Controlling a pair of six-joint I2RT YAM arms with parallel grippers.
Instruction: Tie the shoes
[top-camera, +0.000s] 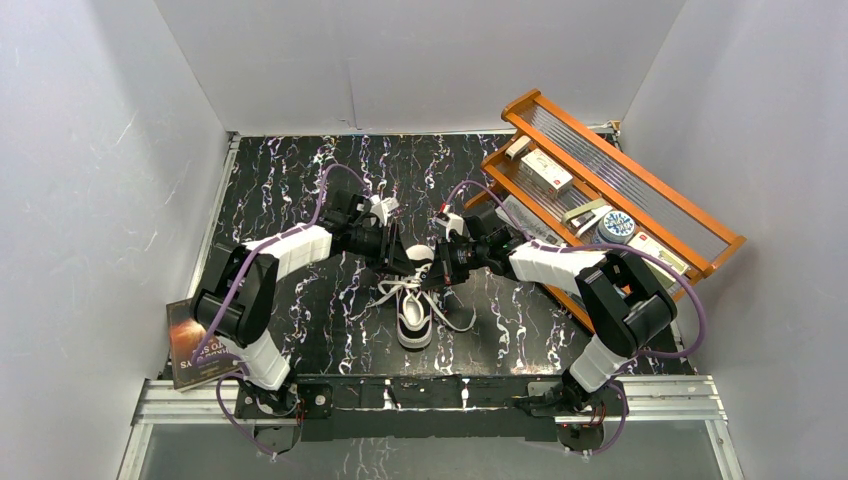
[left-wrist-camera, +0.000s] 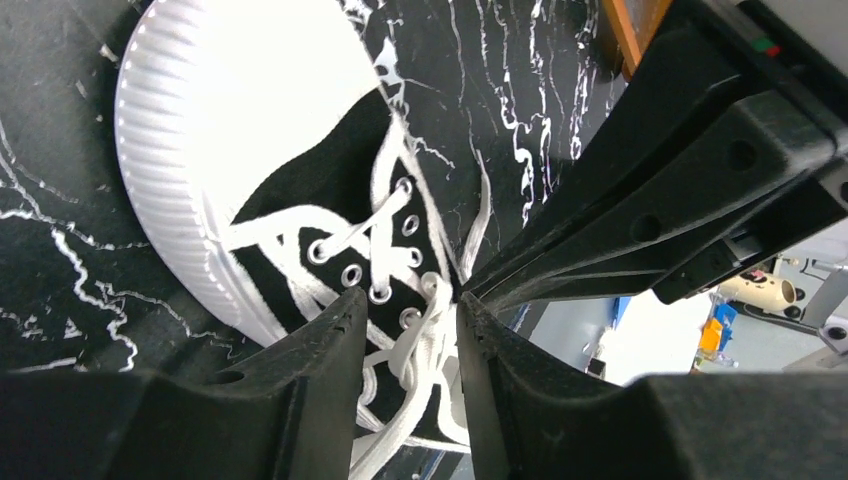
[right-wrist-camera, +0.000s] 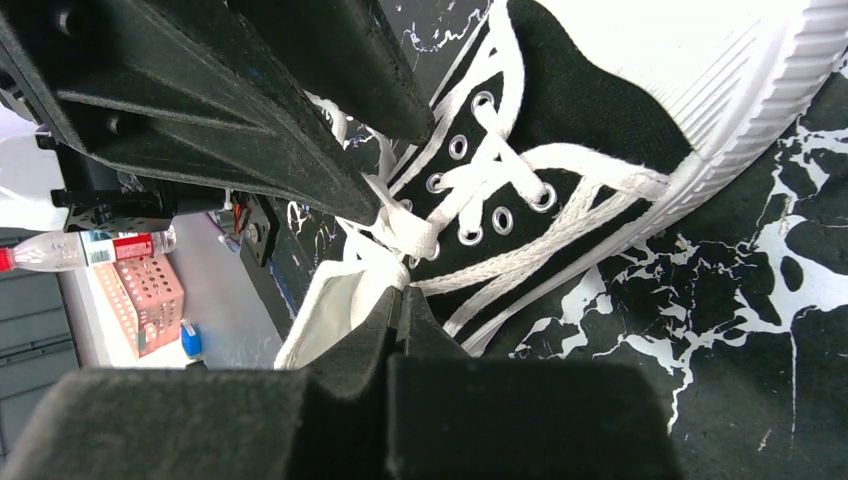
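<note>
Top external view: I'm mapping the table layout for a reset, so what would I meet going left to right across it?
book → sneaker → wooden rack

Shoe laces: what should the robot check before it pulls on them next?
1. Sneaker sole-down on the table: ok.
2. Laces running between the open left gripper's fingers: ok.
3. Right gripper shut at a lace; really pinching it: cannot tell.
4. Room between the two grippers: cannot tell, their tips look very close.
5. Bow made: not ok, lace ends lie loose beside the sneaker.
</note>
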